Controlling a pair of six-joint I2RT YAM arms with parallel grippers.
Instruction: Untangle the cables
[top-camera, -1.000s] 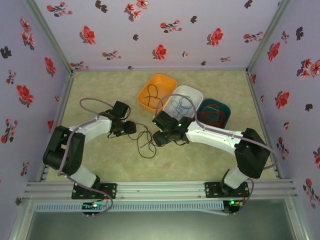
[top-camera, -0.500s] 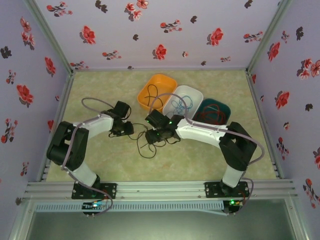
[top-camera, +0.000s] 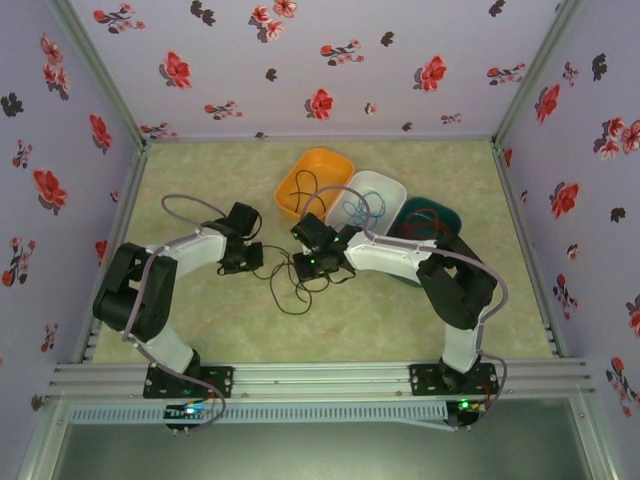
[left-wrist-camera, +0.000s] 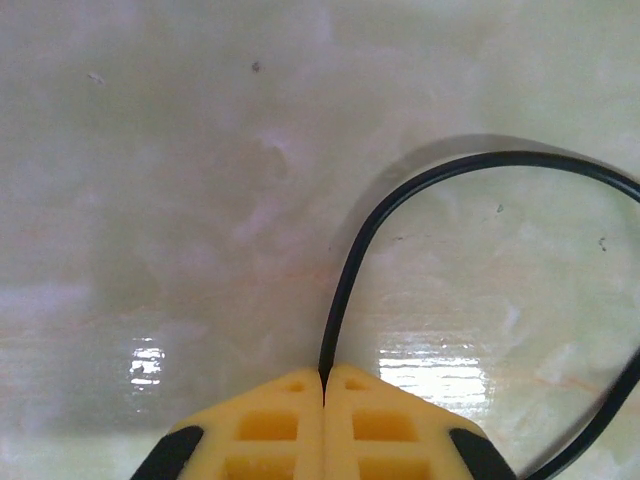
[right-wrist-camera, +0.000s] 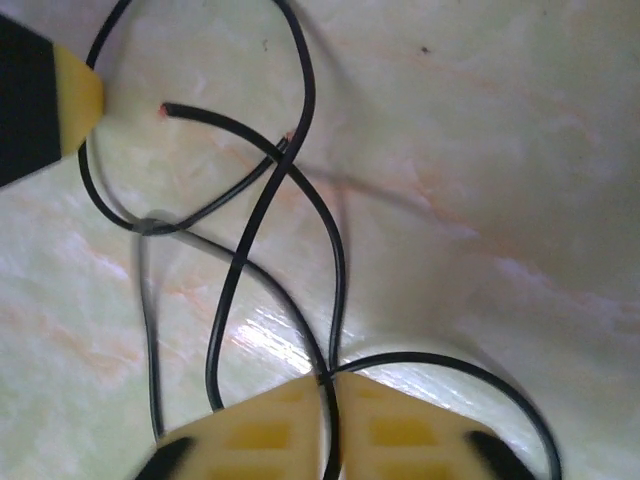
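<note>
Near the table's (top-camera: 200, 320) middle, seen from above, the left gripper (top-camera: 258, 258) and right gripper (top-camera: 298, 266) sit close together, with the black cable (top-camera: 284, 290) looping between them. At the left wrist, the jaws are clenched on that cable. At the right wrist, the jaws are closing on one strand beside crossing loops.

The left end effector (left-wrist-camera: 323, 385) is seen at 6 o'clock, closed on a black cable (left-wrist-camera: 345, 280), which is arched upward and toward 3 o'clock over the pale glossy bench (left-wrist-camera: 150, 150).
</note>
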